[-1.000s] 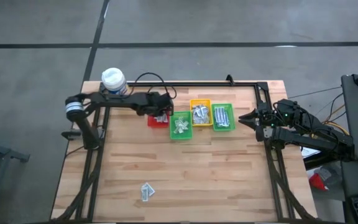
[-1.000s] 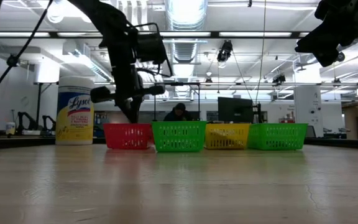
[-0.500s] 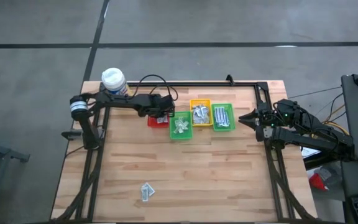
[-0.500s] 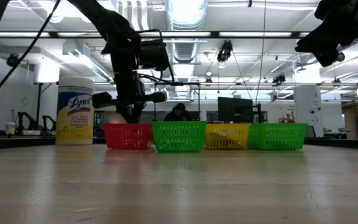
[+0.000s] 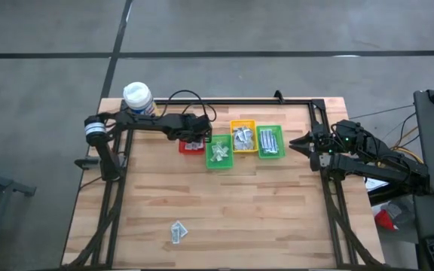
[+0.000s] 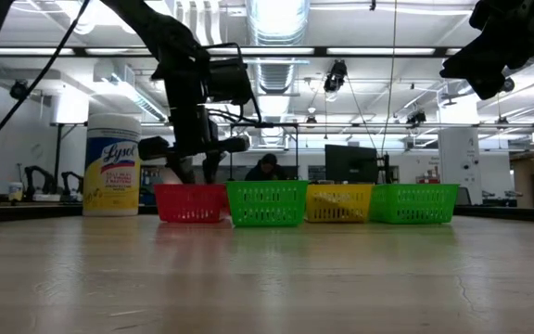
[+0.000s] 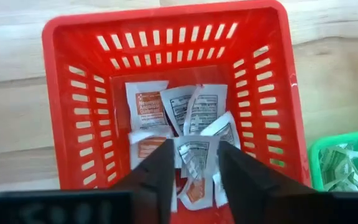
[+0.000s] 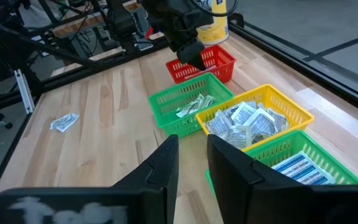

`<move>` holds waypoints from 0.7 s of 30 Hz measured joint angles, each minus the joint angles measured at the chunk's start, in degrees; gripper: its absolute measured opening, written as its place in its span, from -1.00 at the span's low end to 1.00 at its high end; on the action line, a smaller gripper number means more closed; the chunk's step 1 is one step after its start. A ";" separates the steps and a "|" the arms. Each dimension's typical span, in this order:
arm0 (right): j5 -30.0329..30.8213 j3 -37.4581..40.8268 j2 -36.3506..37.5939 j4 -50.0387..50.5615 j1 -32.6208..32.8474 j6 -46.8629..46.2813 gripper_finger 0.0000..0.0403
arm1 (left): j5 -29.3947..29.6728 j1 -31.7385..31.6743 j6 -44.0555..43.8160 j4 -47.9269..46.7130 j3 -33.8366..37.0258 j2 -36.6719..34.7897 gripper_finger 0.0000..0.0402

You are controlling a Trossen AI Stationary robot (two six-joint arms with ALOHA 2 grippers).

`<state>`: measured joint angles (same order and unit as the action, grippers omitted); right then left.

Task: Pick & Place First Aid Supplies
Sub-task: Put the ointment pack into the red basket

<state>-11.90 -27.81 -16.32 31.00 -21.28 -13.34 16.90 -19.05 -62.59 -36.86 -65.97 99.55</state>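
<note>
Your left gripper (image 7: 194, 163) just spread its jaws over the red bin (image 7: 67, 93), packet's dropped in, so go grab the last packets (image 5: 178, 232) off the surface (image 5: 239, 211).

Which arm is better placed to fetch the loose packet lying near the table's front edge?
Left, probably. The packet lies on the left half. The left claw, open above the red bin, is free; the right claw waits at the far right edge.
</note>
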 joint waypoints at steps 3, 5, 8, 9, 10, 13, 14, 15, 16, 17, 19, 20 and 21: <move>0.00 0.00 -0.01 -0.01 0.00 0.00 -0.63 | -2.57 0.00 1.21 -0.04 0.08 -0.94 -0.27; 0.00 -0.01 0.00 -0.01 -0.01 0.00 -0.64 | -4.88 0.02 2.25 0.00 0.08 -2.10 -0.21; 0.00 0.00 -0.01 -0.01 -0.02 0.00 -0.66 | -9.30 0.29 3.02 -0.16 0.08 -4.46 -0.19; 0.00 -0.02 0.00 0.00 0.00 0.02 -0.66 | -11.26 0.44 2.99 -0.37 0.10 -5.43 -0.19; 0.00 0.00 -0.01 -0.01 -0.02 0.01 -0.66 | -13.22 0.76 3.02 -0.53 0.09 -6.38 -0.19; 0.00 0.00 -0.01 -0.01 0.00 0.00 -0.64 | -18.58 2.05 2.27 -0.48 0.08 -9.23 -0.19; 0.00 0.00 -0.02 0.00 -0.01 0.00 -0.63 | -20.17 2.70 1.61 -0.52 0.10 -10.10 -0.19; -0.01 0.00 -0.01 0.00 0.00 0.00 -0.63 | -21.31 3.57 0.84 -0.47 0.10 -10.96 -0.19; -0.02 0.00 -0.01 0.00 -0.02 0.00 -0.62 | -22.17 4.46 -0.07 -0.48 0.08 -11.90 -0.19; 0.00 -0.02 0.00 0.00 0.00 0.00 -0.61 | -22.86 5.53 -0.96 -0.48 0.10 -12.66 -0.19; 0.00 0.00 -0.01 0.00 0.00 0.00 -0.60 | -23.90 7.79 -2.87 -0.49 0.10 -14.19 -0.19; -0.01 -0.01 0.00 0.00 0.00 0.00 -0.59 | -23.96 9.11 -3.78 -0.50 0.10 -14.83 -0.19; 0.00 0.00 0.00 -0.01 -0.02 0.00 -0.58 | -24.12 10.48 -4.92 -0.48 0.10 -15.51 -0.19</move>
<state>-11.90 -27.81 -16.32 31.00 -21.30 -13.34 -7.22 -8.57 -67.51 -37.35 -65.87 84.04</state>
